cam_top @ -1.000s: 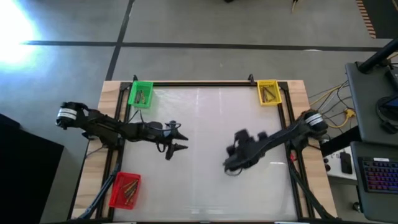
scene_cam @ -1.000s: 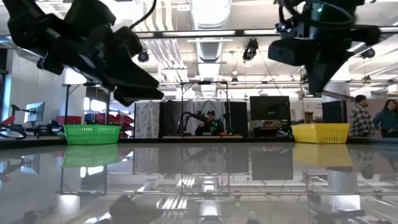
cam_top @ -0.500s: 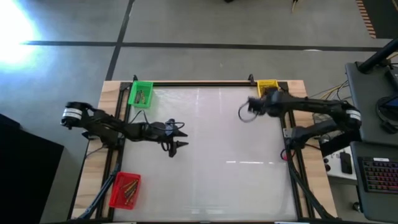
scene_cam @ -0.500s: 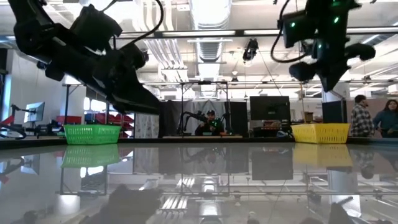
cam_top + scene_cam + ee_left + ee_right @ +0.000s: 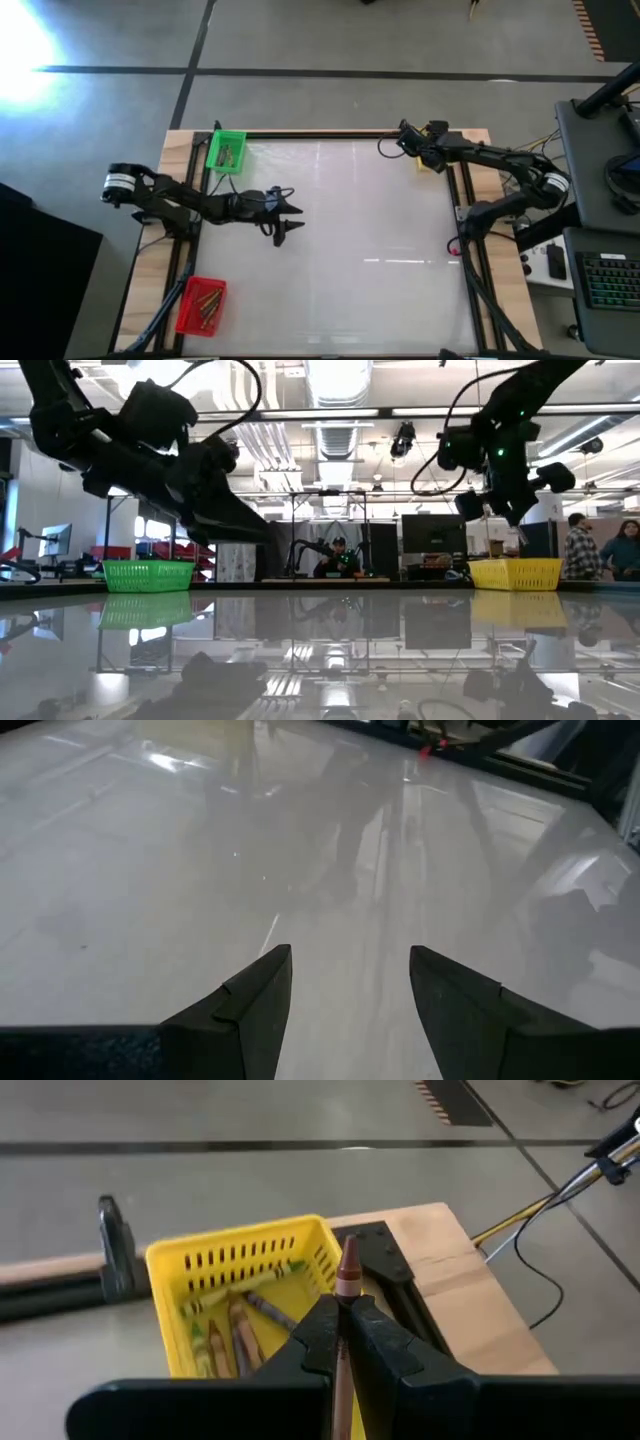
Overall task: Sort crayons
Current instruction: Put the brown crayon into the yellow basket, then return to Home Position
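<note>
**Brown crayon carried to the yellow bin**

A brown crayon (image 5: 347,1285) was pinched between the fingers of the right gripper (image 5: 345,1330), its tip pointing out past the fingertips toward the yellow bin (image 5: 200,1260). The gripper (image 5: 412,143) was held above the counter (image 5: 350,220), over the yellow bin (image 5: 432,150) toward its outer side, presumably so that the crayon could be let go over the open top. It was not yet over the middle of the bin, so the drop was judged to be the step still to come.

Several crayons (image 5: 235,1320) were already lying inside the yellow bin, which suggests that this bin was the chosen place for that group. More crayons (image 5: 226,153) were seen in the green bin (image 5: 226,150), well apart from the yellow bin along the same far edge, and others (image 5: 206,305) in the red bin (image 5: 203,305) at the corner diagonally opposite. No loose crayon could be made out on the counter.

The left gripper (image 5: 285,217) was kept waiting over the counter's middle, well apart from the yellow bin, its fingers (image 5: 250,1000) spread and holding nothing.
</note>
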Available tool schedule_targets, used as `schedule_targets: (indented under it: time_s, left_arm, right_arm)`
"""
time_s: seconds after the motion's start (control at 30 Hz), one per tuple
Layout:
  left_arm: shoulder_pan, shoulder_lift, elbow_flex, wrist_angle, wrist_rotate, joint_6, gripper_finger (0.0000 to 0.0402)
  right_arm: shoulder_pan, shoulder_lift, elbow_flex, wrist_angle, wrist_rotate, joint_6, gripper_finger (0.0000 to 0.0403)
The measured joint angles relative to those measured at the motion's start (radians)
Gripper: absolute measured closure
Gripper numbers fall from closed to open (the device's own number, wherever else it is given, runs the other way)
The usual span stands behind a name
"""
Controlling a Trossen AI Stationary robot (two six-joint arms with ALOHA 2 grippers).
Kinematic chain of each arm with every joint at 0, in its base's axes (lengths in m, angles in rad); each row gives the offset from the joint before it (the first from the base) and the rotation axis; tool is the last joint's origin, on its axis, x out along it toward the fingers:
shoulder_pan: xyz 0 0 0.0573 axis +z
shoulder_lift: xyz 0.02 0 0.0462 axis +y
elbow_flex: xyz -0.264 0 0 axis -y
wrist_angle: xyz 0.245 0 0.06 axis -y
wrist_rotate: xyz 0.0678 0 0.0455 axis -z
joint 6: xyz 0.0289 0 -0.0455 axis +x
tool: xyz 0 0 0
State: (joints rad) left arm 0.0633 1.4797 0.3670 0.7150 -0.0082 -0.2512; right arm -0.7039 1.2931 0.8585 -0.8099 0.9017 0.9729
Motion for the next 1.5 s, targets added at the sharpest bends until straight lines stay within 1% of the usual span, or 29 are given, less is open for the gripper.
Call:
schedule_targets:
  time_s: [0.17, 0.23, 0.33, 0.43, 0.57, 0.67, 0.8, 0.9, 1.0, 1.07, 1.13, 1.27, 1.4, 1.5]
  left_arm:
    - [0.028, -0.044, -0.046, 0.001, -0.002, -0.013, 0.0214]
    - [0.043, -0.082, -0.07, 0.0, -0.001, -0.044, 0.0214]
    - [0.061, -0.17, -0.102, 0.005, -0.002, -0.053, 0.0214]
    - [0.08, -0.254, -0.122, -0.017, -0.008, -0.047, 0.0214]
    - [0.099, -0.334, -0.123, -0.108, -0.011, -0.045, 0.0214]
    - [0.099, -0.371, -0.121, -0.121, -0.032, -0.034, 0.0214]
    - [0.114, -0.419, -0.118, -0.115, -0.082, -0.007, 0.0214]
    - [0.139, -0.443, -0.117, -0.115, -0.087, 0.011, 0.0214]
    - [0.169, -0.461, -0.117, -0.118, -0.089, 0.014, 0.0214]
    - [0.178, -0.48, -0.117, -0.121, -0.11, -0.003, 0.0215]
    - [0.177, -0.505, -0.117, -0.12, -0.134, 0.003, 0.0218]
    - [0.177, -0.565, -0.117, -0.145, -0.14, 0.033, 0.0232]
    - [0.17, -0.625, -0.131, -0.159, -0.14, 0.035, 0.0247]
    - [0.168, -0.672, -0.156, -0.157, -0.14, 0.054, 0.0262]
  right_arm:
    - [-0.031, 0.07, 0.0, 0.094, -0.002, -0.038, 0.039]
    - [-0.046, 0.098, 0.009, 0.097, -0.05, -0.063, 0.039]
    - [-0.079, 0.141, 0.039, 0.097, -0.128, -0.147, 0.039]
    - [-0.095, 0.165, 0.08, 0.092, -0.17, -0.214, 0.039]
    - [-0.096, 0.168, 0.127, 0.091, -0.204, -0.277, 0.0386]
    - [-0.096, 0.156, 0.148, 0.083, -0.219, -0.317, 0.0364]
    - [-0.096, 0.148, 0.15, 0.05, -0.228, -0.347, 0.031]
    - [-0.102, 0.148, 0.142, 0.022, -0.222, -0.346, 0.0271]
    - [-0.097, 0.145, 0.127, 0.017, -0.23, -0.364, 0.0257]
    - [-0.073, 0.134, 0.108, 0.049, -0.254, -0.397, 0.0257]
    - [-0.043, 0.115, 0.083, 0.135, -0.312, -0.45, 0.0259]
    - [0.043, 0.048, 0.031, 0.276, -0.415, -0.527, 0.0269]
    - [0.175, -0.049, -0.033, 0.389, -0.5, -0.579, 0.0281]
    - [0.302, -0.129, -0.108, 0.54, -0.597, -0.591, 0.029]
